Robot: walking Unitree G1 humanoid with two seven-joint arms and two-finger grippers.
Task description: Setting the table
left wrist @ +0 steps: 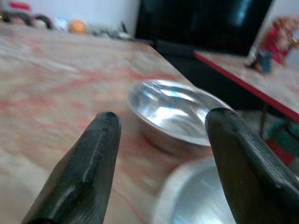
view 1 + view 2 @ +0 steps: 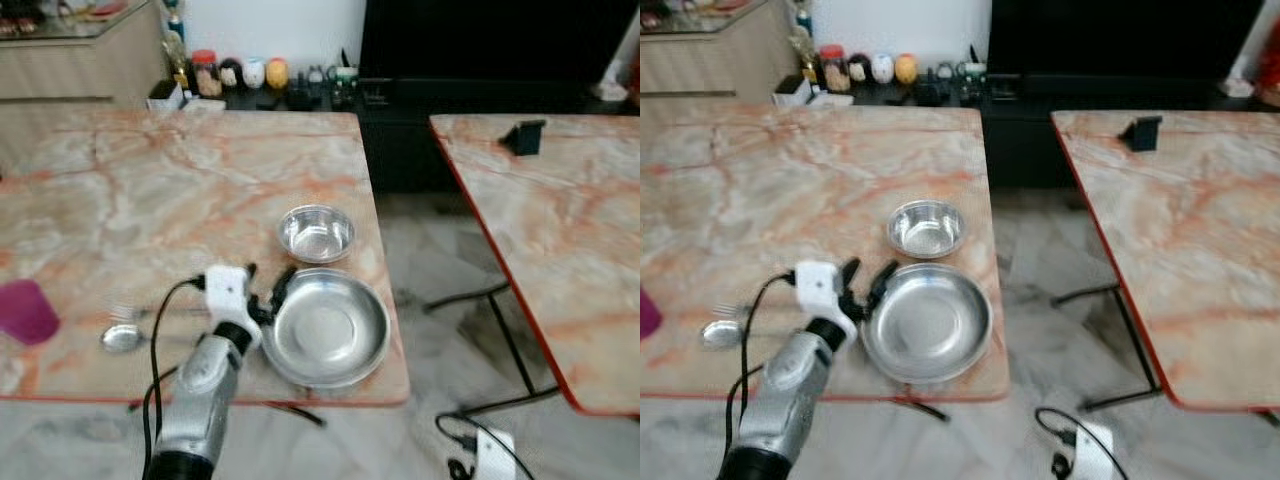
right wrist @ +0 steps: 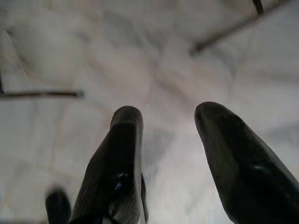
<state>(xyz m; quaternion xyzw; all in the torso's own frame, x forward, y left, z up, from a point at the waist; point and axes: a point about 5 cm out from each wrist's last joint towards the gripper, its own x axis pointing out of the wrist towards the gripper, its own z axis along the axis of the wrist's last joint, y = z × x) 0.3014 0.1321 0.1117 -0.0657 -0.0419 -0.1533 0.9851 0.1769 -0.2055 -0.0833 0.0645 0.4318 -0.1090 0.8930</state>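
Note:
A large steel plate (image 2: 326, 328) lies near the front edge of the marble table (image 2: 150, 190). Just behind it sits a small steel bowl (image 2: 316, 233), also seen as the bowl (image 1: 173, 112) in the left wrist view. My left gripper (image 2: 268, 288) is open, hovering at the plate's left rim with its fingers (image 1: 88, 168) pointing toward the bowl, nothing between them. A spoon (image 2: 122, 338) and a fork (image 2: 125, 312) lie to the left of the arm. A purple cup (image 2: 25, 311) stands at the far left. My right gripper (image 3: 166, 121) hangs open over the floor.
A second marble table (image 2: 560, 230) stands to the right across a floor gap. A black object (image 2: 524, 136) rests on it. Jars and small items (image 2: 240, 75) line a dark low cabinet behind. The cable seen over the floor is attached to my right gripper.

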